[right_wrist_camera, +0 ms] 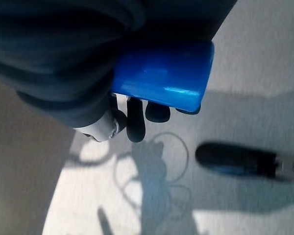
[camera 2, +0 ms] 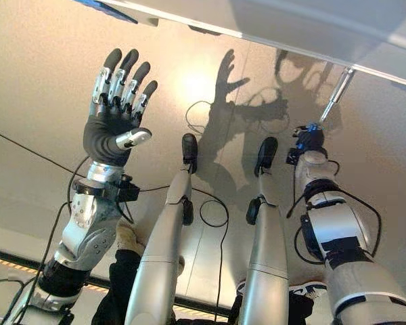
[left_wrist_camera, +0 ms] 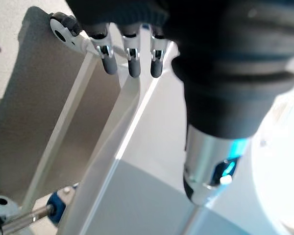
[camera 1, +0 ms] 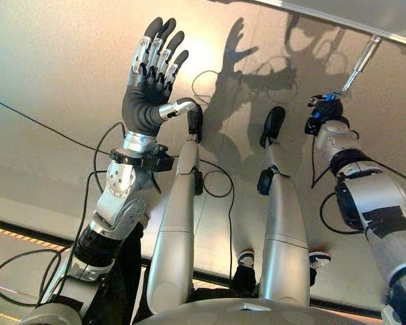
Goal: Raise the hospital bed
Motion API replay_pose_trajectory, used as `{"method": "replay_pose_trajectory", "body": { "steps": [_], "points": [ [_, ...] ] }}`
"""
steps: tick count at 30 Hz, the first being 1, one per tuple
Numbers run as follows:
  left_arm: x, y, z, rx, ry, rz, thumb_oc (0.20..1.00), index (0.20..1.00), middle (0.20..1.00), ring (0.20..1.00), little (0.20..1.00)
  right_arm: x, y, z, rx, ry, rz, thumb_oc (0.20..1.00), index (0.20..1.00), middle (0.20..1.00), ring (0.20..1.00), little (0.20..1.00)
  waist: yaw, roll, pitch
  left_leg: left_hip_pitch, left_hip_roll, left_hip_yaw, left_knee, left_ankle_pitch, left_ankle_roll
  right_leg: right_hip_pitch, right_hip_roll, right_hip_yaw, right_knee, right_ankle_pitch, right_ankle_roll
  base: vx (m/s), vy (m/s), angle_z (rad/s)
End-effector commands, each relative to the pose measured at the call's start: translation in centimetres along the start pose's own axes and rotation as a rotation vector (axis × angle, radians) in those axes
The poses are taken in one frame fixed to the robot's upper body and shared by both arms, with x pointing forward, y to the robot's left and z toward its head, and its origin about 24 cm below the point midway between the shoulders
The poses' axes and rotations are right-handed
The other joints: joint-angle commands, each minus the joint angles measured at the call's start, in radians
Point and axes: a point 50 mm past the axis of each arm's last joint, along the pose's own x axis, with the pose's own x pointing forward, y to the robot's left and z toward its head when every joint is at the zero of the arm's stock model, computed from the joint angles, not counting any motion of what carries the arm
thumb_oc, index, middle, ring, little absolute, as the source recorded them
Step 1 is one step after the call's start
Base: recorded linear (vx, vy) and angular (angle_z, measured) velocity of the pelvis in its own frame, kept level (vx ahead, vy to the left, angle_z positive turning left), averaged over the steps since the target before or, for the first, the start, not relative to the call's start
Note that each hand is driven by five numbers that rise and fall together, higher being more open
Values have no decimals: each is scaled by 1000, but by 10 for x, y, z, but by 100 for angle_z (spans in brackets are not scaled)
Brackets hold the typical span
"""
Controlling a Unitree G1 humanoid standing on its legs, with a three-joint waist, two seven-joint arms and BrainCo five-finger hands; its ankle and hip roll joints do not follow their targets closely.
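Observation:
The hospital bed's pale frame (camera 2: 291, 27) runs along the far edge of the floor. A silver crank rod (camera 1: 362, 62) slants down from it to a blue crank handle (right_wrist_camera: 161, 73). My right hand (camera 1: 325, 112) is at the rod's lower end, and its fingers (right_wrist_camera: 134, 122) curl round the blue handle. My left hand (camera 1: 152, 81) is held up over the bare floor on the left, fingers straight and spread, holding nothing. Past its fingers (left_wrist_camera: 132, 61) in the left wrist view is a white bed frame bar (left_wrist_camera: 127, 112).
A caster wheel (left_wrist_camera: 62, 32) sits at the bed's corner. The silver crank rod, with a blue collar (left_wrist_camera: 56, 209), shows beside the frame in the left wrist view. The floor (camera 1: 47, 61) is smooth and beige, with a dark strip (camera 1: 20, 230) crossing near me.

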Motion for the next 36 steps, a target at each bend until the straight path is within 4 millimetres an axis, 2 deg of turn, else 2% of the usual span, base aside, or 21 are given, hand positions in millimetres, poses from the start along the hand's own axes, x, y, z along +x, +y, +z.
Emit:
{"method": "replay_pose_trajectory", "body": {
  "steps": [1,6,7,8,9,10,11,14,18,19,21,22,23,24,25,26,27,28,30,32,36],
  "points": [
    [0,-11,20,-15,-114,-15,1000,1000,1000,1000,1000,-28,90,-17,-218,2,286,200,200,200,200,200,31,107,-13,-17,-50,-3,82,-98,20,55,-7,-10,-51,-13,90,19,114,1],
    [1,-10,22,-6,-125,1,1000,1000,1000,1000,1000,-44,124,-10,-259,-62,383,200,200,200,200,200,38,109,-13,-15,-57,-11,68,-88,15,70,-18,-16,-72,-5,95,7,59,1],
    [2,-10,23,-3,-137,6,1000,1000,1000,1000,1000,-55,145,-5,-272,-106,449,200,200,200,200,200,38,107,-13,-14,-59,-12,66,-87,13,75,-21,-18,-78,-1,96,0,36,2],
    [2,-10,23,-3,-137,7,1000,1000,1000,1000,1000,-55,145,-5,-273,-105,450,200,200,200,200,200,37,107,-13,-13,-59,-13,65,-87,13,76,-21,-18,-79,-1,96,-2,72,3],
    [2,-11,23,-11,-139,10,1000,1000,1000,1000,1000,-67,163,-1,-270,-147,519,200,200,200,200,200,40,107,-13,-9,-63,-12,64,-86,12,83,-23,-20,-86,3,97,-3,36,2],
    [2,-11,23,-11,-139,11,1000,1000,1000,1000,1000,-68,163,-1,-270,-147,519,200,200,200,200,200,39,107,-13,-8,-63,-12,64,-86,12,83,-23,-20,-87,3,97,-2,64,1],
    [2,-10,24,-2,-146,13,1000,1000,1000,1000,1000,-87,187,6,-293,-228,628,200,200,200,200,200,39,107,-13,-5,-63,-8,61,-84,9,86,-25,-18,-90,7,98,-5,35,0],
    [-1,-9,25,4,-153,17,1000,1000,1000,1000,1000,-120,214,20,-205,-342,800,200,200,200,200,200,33,99,-13,7,-62,1,57,-82,6,97,-24,-13,-99,13,99,-2,15,0],
    [-6,-6,27,3,-155,8,1000,1000,1000,1000,1000,-155,221,39,10,-452,997,200,200,200,200,200,13,77,-13,39,-57,19,55,-84,4,124,-22,-2,-118,23,103,-10,25,-6],
    [-6,-6,27,2,-154,9,1000,1000,1000,1000,1000,-155,221,38,10,-450,997,200,200,200,200,200,13,77,-13,40,-57,20,55,-84,5,125,-22,-1,-118,23,103,-23,13,-8],
    [-8,-5,26,-6,-151,7,1000,1000,1000,1000,1000,-166,210,48,112,-507,1068,200,200,200,200,200,-1,66,-13,60,-53,28,53,-84,3,144,-20,4,-126,27,105,-22,-9,-10],
    [-11,-5,24,-13,-136,-2,1000,1000,1000,1000,1000,-171,193,56,260,-529,1119,200,200,200,200,200,-15,56,-13,83,-51,34,48,-85,2,164,-15,8,-135,30,107,-20,-20,-9],
    [-11,-5,24,-13,-136,-2,1000,1000,1000,1000,1000,-171,193,56,260,-529,1119,200,200,200,200,200,-15,56,-13,83,-51,34,48,-85,2,164,-15,8,-135,30,107,-34,-40,-14],
    [-12,-7,23,-9,-130,-22,1000,1000,1000,1000,1000,-176,173,62,377,-571,1164,200,200,200,200,200,-29,49,-13,104,-47,44,39,-83,0,184,-11,13,-149,35,109,-14,-20,-11],
    [-12,-7,23,-10,-130,-22,1000,1000,1000,1000,1000,-176,173,61,377,-570,1163,200,200,200,200,200,-28,50,-13,106,-47,44,39,-83,0,185,-11,14,-149,35,109,-23,-51,-16],
    [-15,-6,22,11,-117,-38,1000,1000,1000,1000,1000,-182,149,63,411,-634,1198,200,200,200,200,200,-46,40,-13,123,-42,53,35,-83,-1,197,-4,23,-156,38,110,-9,-31,-9],
    [-15,-6,22,10,-117,-38,1000,1000,1000,1000,1000,-182,149,63,410,-634,1197,200,200,200,200,200,-46,40,-13,124,-42,54,34,-83,-1,198,-4,23,-156,38,110,-19,-65,-7],
    [-19,-4,21,26,-100,-44,1000,1000,1000,1000,1000,-183,125,64,436,-677,1192,200,200,200,200,200,-65,36,-13,140,-37,62,33,-85,0,207,0,29,-157,39,109,-17,-55,-3],
    [-21,-3,22,35,-96,-45,1000,1000,1000,1000,1000,-183,116,62,457,-684,1187,200,200,200,200,200,-71,36,-13,151,-35,66,31,-86,0,213,3,33,-158,39,109,-12,-49,-5],
    [-27,2,24,64,-85,-47,1000,1000,1000,1000,1000,-184,86,60,503,-719,1152,200,200,200,200,200,-97,26,-13,179,-27,77,18,-86,-1,228,15,43,-166,40,110,-10,-72,-8],
    [-32,8,30,82,-88,-33,1000,1000,1000,1000,1000,-177,49,59,554,-763,1042,200,200,200,200,200,-124,14,-13,209,-15,89,1,-84,-3,240,33,55,-168,37,107,-11,-87,-11]
  ]
}}
